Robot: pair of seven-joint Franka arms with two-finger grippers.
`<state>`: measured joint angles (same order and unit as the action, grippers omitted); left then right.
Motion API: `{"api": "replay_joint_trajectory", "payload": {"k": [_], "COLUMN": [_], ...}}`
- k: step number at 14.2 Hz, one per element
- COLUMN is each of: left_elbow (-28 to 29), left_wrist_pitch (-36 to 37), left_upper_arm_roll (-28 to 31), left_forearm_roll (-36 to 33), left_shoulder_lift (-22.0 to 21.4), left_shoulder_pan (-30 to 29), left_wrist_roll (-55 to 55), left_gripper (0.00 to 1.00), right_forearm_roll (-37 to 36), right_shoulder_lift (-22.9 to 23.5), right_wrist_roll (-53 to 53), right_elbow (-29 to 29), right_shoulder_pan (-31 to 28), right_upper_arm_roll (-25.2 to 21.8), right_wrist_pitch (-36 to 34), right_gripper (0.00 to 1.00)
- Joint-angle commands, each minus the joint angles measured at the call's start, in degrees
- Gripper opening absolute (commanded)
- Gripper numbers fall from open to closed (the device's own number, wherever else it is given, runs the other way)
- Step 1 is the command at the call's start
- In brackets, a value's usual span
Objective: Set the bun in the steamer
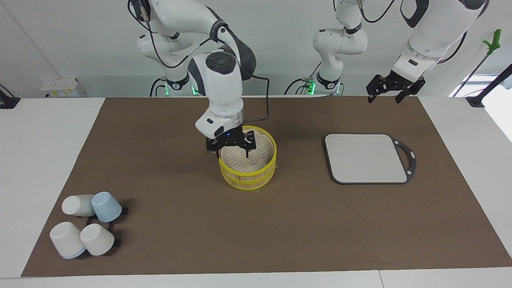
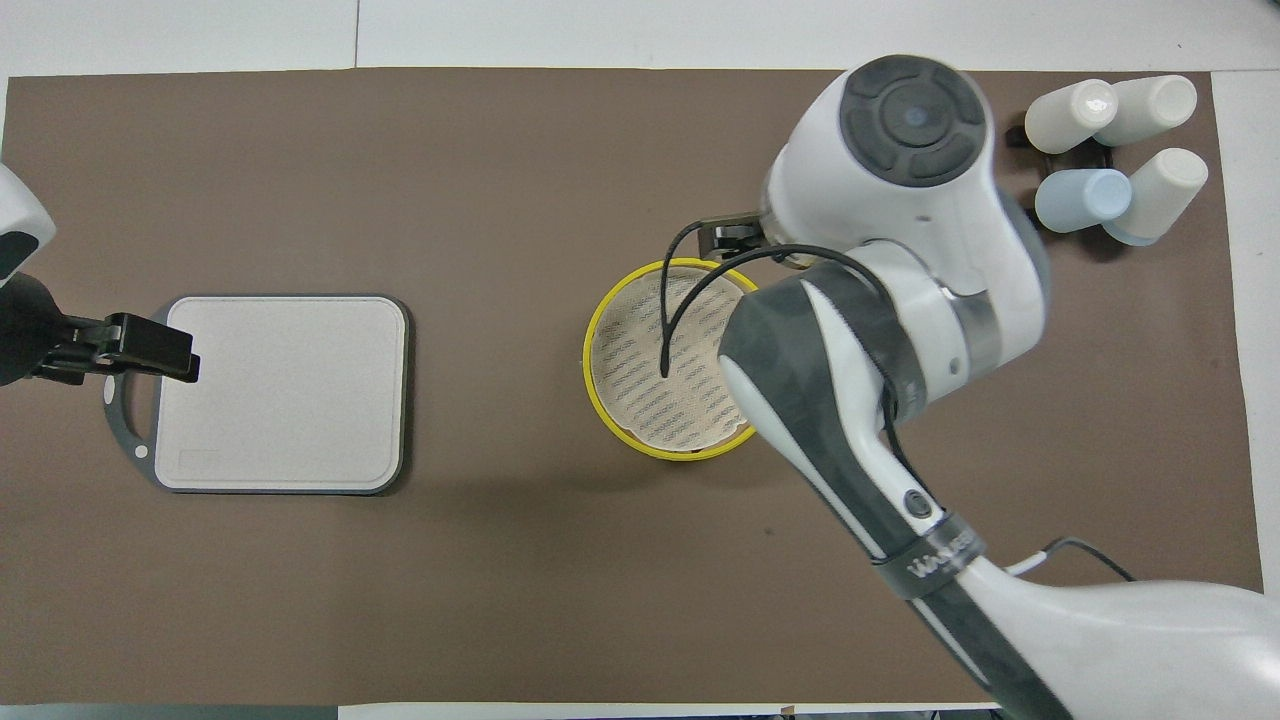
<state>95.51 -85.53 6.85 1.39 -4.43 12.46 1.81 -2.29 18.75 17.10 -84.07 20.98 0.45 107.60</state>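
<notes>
Over the steamer (image 1: 248,173), facing view: right gripper (image 1: 231,149) hangs spread and empty above the rim at its own arm's end. Bun not visible, so I cannot tell whether it lies inside. Left gripper (image 1: 394,90) waits, spread, empty, above the handle end of the board (image 1: 366,158). Best move, I judge: rise straight, clear of the yellow rim.

Overhead view: right arm covers part of the slats; no bun shows. Strap (image 2: 935,572) lettering reads roughly "WANJEED".

steamer (image 1: 248,170): bamboo-like, glossy yellow rims | mat (image 1: 160,240): matt brown
</notes>
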Motion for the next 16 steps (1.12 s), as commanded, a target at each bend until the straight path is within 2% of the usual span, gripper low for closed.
{"api": "replay_joint_trajectory", "payload": {"k": [1, 4, 6, 9, 11, 16], "left_elbow": [-0.4, -0.4, -0.4, -0.4, -0.5, -0.5], "left_wrist_pitch": [0.0, 0.0, 0.0, 0.0, 0.0, 0.0], "left_upper_arm_roll": [0.4, 0.4, 0.4, 0.4, 0.4, 0.4], "left_forearm_roll": [0.4, 0.4, 0.4, 0.4, 0.4, 0.4], "left_shoulder_lift": [-0.1, -0.1, -0.1, -0.1, -0.1, -0.1], "left_shoulder_pan": [0.4, 0.4, 0.4, 0.4, 0.4, 0.4], "left_wrist_roll": [-0.3, -0.2, -0.2, -0.1, -0.1, -0.1], "left_gripper": [1.0, 1.0, 1.0, 1.0, 1.0, 1.0], "right_forearm_roll": [0.1, 0.1, 0.3, 0.3, 0.5, 0.2], "right_shoulder_lift": [-3.0, -6.4, -9.7, -15.8, -18.1, -17.9], "right_wrist_roll": [-8.6, -15.6, -16.5, -16.5, -16.8, -20.1], "right_elbow": [-0.7, -2.3, -4.9, -12.8, -16.3, -15.8], "right_shoulder_pan": [-4.4, -10.3, -13.3, -16.1, -18.2, -22.5], "right_upper_arm_roll": [0.7, 0.7, 0.7, 0.7, 0.8, 0.7], "right_wrist_pitch": [-5.4, -14.2, -16.2, -14.0, -10.8, -8.6], "right_gripper": [1.0, 1.0, 1.0, 1.0, 1.0, 1.0]}}
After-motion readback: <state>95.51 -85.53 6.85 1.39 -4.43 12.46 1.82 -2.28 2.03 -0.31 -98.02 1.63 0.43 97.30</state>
